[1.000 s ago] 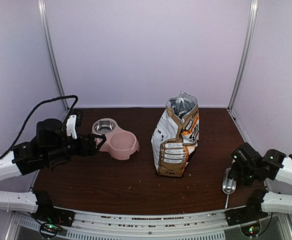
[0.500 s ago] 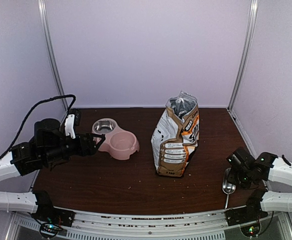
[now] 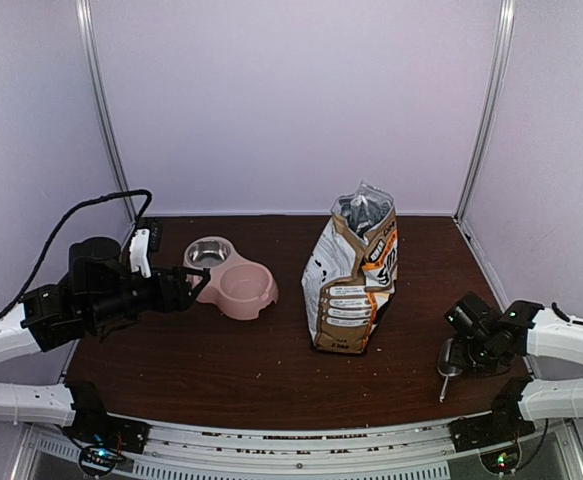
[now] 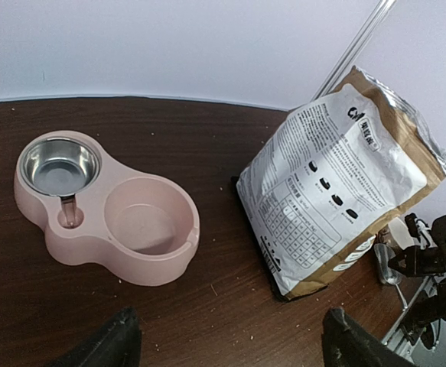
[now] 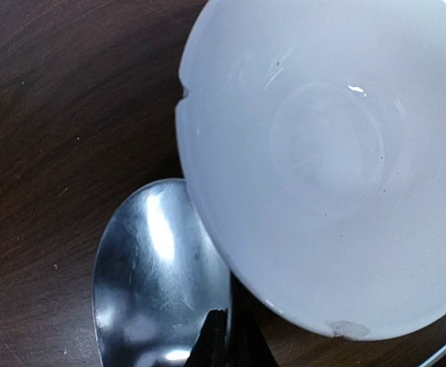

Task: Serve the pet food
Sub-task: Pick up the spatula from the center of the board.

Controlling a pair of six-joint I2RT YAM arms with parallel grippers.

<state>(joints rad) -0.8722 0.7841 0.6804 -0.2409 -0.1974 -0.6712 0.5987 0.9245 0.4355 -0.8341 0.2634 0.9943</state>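
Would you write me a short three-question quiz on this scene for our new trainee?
1. True or false: the pet food bag lies flat on its side.
2. Which basin of the pink feeder holds the steel bowl? A: the one nearer the bag. B: the one farther from the bag.
3. Fill in: the right gripper is closed at the rim of the metal ____.

Key: 1 false, it stands upright with its top open; 2 B; 3 scoop.
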